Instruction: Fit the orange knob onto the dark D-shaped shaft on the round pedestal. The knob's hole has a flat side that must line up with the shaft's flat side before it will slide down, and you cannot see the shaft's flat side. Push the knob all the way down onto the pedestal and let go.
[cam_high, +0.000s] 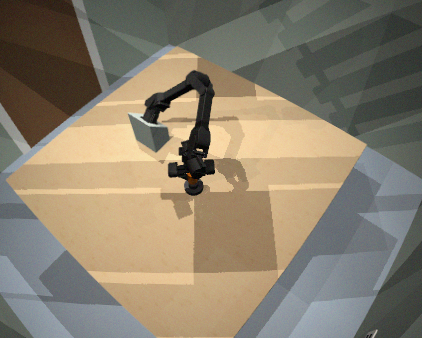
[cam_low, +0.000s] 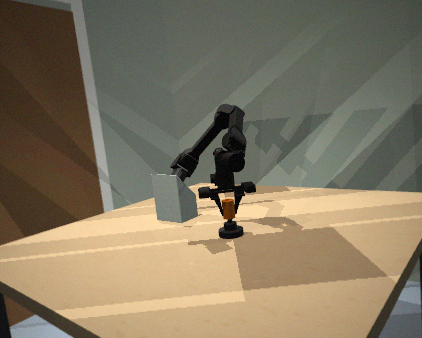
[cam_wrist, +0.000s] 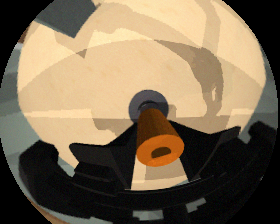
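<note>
The orange knob (cam_high: 192, 182) (cam_low: 228, 209) (cam_wrist: 151, 127) is upright between the fingers of my gripper (cam_low: 229, 214) (cam_wrist: 151, 123), which is shut on it. A dark slot shows in the knob's top face in the wrist view. The dark round pedestal (cam_high: 193, 192) (cam_low: 231, 233) (cam_wrist: 135, 107) stands on the table directly below the knob. In the exterior view the knob's lower end is at the top of the narrow dark part, above the pedestal's wide base. The shaft's flat side is hidden, and I cannot tell whether the shaft is inside the hole.
A grey block (cam_high: 150, 136) (cam_low: 172, 202) (cam_wrist: 70, 17) stands under the arm's base, behind and left of the pedestal in the exterior view. The wooden table (cam_high: 140, 235) (cam_low: 150, 280) carries bands of shadow. Its edges lie well away from the pedestal.
</note>
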